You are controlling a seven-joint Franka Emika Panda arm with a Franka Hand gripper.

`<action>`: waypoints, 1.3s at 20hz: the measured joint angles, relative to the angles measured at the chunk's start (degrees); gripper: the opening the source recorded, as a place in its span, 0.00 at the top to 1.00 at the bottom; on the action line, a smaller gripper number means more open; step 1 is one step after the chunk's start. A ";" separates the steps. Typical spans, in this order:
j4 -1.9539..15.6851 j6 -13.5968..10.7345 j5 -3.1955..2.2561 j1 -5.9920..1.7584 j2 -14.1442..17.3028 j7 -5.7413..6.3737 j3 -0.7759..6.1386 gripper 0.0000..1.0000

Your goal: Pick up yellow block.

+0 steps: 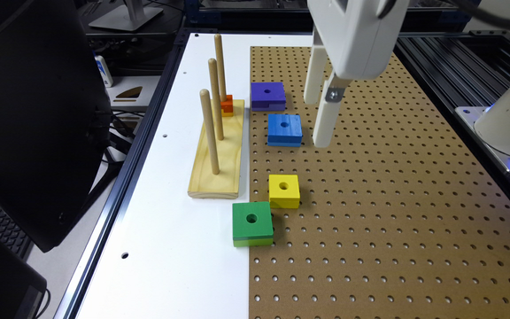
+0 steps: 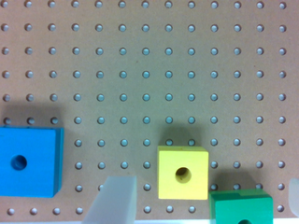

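Starting at the exterior view's left, you have dark monitors (image 1: 38, 119) beside the table (image 1: 166, 248). On the table's white strip stands the pale wooden base (image 1: 219, 164) with three upright pegs, and a small orange block (image 1: 227, 105) sits at the foot of the farthest peg. Just beside the base the brown pegboard (image 1: 392, 221) begins. Along its near edge you see four blocks: the purple block (image 1: 268, 95) farthest back, the blue block (image 1: 284, 129) next, then the yellow block (image 1: 284, 190), and nearest the camera the green block (image 1: 252, 223), which straddles the line between white strip and pegboard.

The yellow block lies flat on the pegboard, its round hole facing up, corner to corner with the green block and well apart from the blue one.

Further right, your tool (image 1: 321, 124) hangs above the pegboard just beside the blue block, holding nothing. In the wrist view its fingers (image 2: 114, 200) stand wide, with the yellow block (image 2: 182, 172) between them and untouched. At the far right sits the robot's white base (image 1: 509, 119).
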 joint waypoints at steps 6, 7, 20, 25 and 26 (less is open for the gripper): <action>-0.03 1.33 -0.08 -0.04 1.55 0.00 -0.02 0.00; -0.06 1.54 -0.10 -0.05 1.93 0.00 -0.02 0.00; -0.18 7.55 -1.23 -0.25 8.88 0.00 -0.26 0.00; -0.15 11.96 -2.28 -0.26 13.27 0.01 -0.77 0.00; -0.14 12.16 -2.29 -0.26 13.45 0.01 -0.80 0.00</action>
